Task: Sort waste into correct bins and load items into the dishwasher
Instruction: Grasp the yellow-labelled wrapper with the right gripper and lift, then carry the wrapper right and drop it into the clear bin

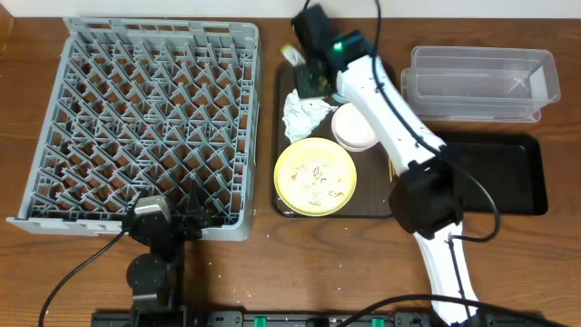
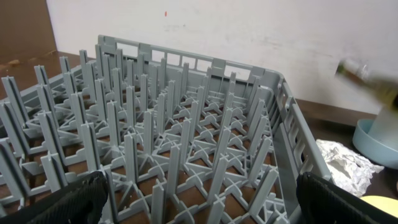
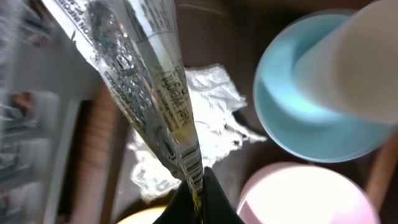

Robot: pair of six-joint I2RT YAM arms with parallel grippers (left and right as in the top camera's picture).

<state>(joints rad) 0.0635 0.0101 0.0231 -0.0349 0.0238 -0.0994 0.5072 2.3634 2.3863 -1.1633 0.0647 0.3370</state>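
**A:** Why is the right gripper (image 1: 315, 80) in the upper middle, over the brown serving tray (image 1: 368, 186)?

**B:** Its fingers are clenched on one end of the wrapper (image 3: 155, 93), which is held up clear above the napkin (image 3: 186, 124). I suppose this is so it can be carried to the clear tub (image 1: 477, 86) or the black tray (image 1: 508, 173) at right.

**A:** And the left gripper (image 1: 193, 213)?

**B:** It is spread apart and holds nothing, at the lower edge of the dish rack (image 1: 145, 127). Probably it waits for the plate (image 1: 315, 175).
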